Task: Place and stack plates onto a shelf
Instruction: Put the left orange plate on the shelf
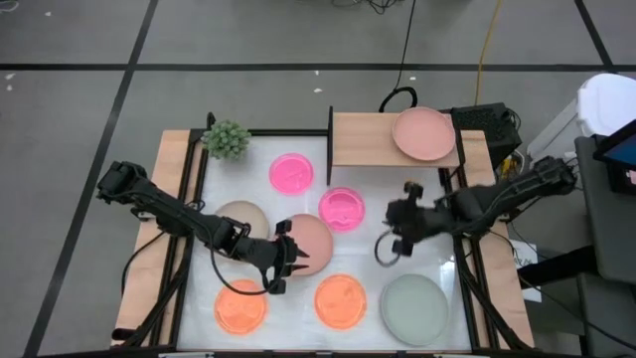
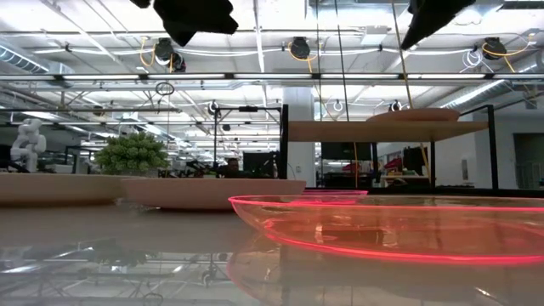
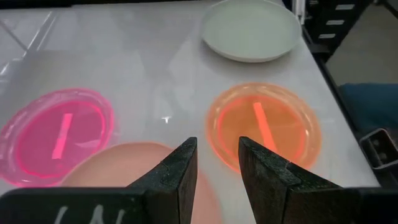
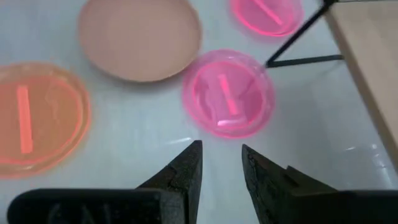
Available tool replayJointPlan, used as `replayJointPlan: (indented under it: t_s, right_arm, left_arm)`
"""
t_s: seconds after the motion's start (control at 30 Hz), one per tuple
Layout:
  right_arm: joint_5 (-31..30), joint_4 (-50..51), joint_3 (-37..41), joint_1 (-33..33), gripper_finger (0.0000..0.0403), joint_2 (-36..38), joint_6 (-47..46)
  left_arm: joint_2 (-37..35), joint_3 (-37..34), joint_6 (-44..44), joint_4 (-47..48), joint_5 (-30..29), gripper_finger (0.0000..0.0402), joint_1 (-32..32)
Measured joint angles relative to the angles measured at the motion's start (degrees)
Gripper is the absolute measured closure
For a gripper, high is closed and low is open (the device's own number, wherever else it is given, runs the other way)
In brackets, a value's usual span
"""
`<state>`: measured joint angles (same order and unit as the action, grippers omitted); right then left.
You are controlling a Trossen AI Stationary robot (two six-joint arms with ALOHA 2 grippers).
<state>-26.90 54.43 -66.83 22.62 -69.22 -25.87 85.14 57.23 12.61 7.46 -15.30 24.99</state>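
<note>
The left gripper, slightly parted and empty, hung over the salmon-pink plate's near rim; the right gripper, parted and empty too, was farther off

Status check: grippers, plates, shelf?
Left gripper open over salmon-pink plate, empty. Right gripper open, empty, near magenta plate. One plate on shelf. Nothing blocking.

1 pink plate on shelf; others apparently tabled.
</note>
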Motion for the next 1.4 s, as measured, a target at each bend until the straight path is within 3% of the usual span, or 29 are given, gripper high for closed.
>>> replayJointPlan:
  t_s: [0.4,0.7,0.87,1.17,1.4]
  right_arm:
    - [0.11,-5.15,-0.02,10.92,0.0305,-10.87,-2.2]
    - [0.47,-10.44,-0.02,13.11,0.0305,-15.09,-1.8]
    - [4.87,-12.19,-0.04,13.55,0.0305,-16.24,-1.94]
    - [6.1,-13.11,-0.04,13.89,0.0305,-16.21,-0.59]
    - [6.11,-13.43,-0.04,14.13,0.0305,-16.21,-0.45]
  left_arm:
    - [0.0,0.0,4.89,7.87,-2.69,0.0277,6.53]
    - [0.0,0.0,10.86,13.16,-3.57,0.0277,8.71]
    - [0.01,-0.02,18.3,20.59,-4.18,0.0277,9.87]
    - [0.48,-0.02,21.75,23.38,0.1,0.0277,17.13]
    - [0.48,-0.64,39.02,32.88,0.6,0.0277,22.55]
